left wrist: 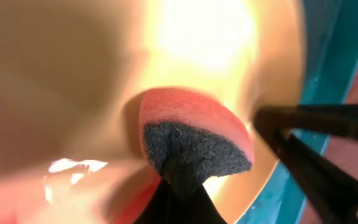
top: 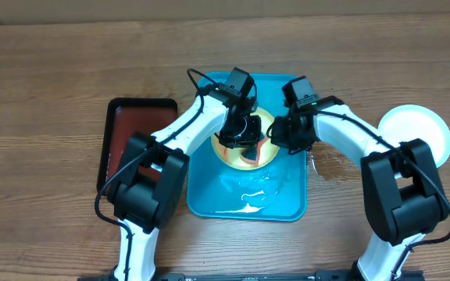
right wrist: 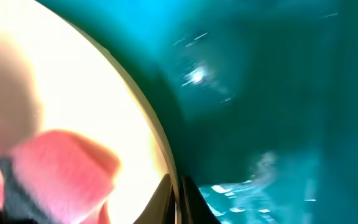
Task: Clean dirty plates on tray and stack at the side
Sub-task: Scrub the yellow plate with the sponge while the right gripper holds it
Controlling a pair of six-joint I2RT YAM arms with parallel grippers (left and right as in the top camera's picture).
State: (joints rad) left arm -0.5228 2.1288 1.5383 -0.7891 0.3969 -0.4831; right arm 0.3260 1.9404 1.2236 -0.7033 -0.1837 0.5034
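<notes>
A yellow-green-rimmed plate (top: pixel 266 150) lies at the far end of the turquoise tray (top: pixel 287 199). My left gripper (top: pixel 241 134) is shut on a pink sponge with a dark scrub face (left wrist: pixel 194 134) and presses it onto the plate's centre (left wrist: pixel 204 37). My right gripper (top: pixel 286 134) is shut on the plate's right rim (right wrist: pixel 157 140), one finger on each side (right wrist: pixel 178 190). The sponge also shows in the right wrist view (right wrist: pixel 61 165). A white plate (top: pixel 416 133) sits on the table at the right. A third plate is not visible.
A smaller black-rimmed red-brown tray (top: pixel 135 140) lies left of the turquoise tray. Wet patches shine on the turquoise tray's near half (top: pixel 248 199) and on the table beside its right edge (top: pixel 323 165). Both arms cross over the tray's far end.
</notes>
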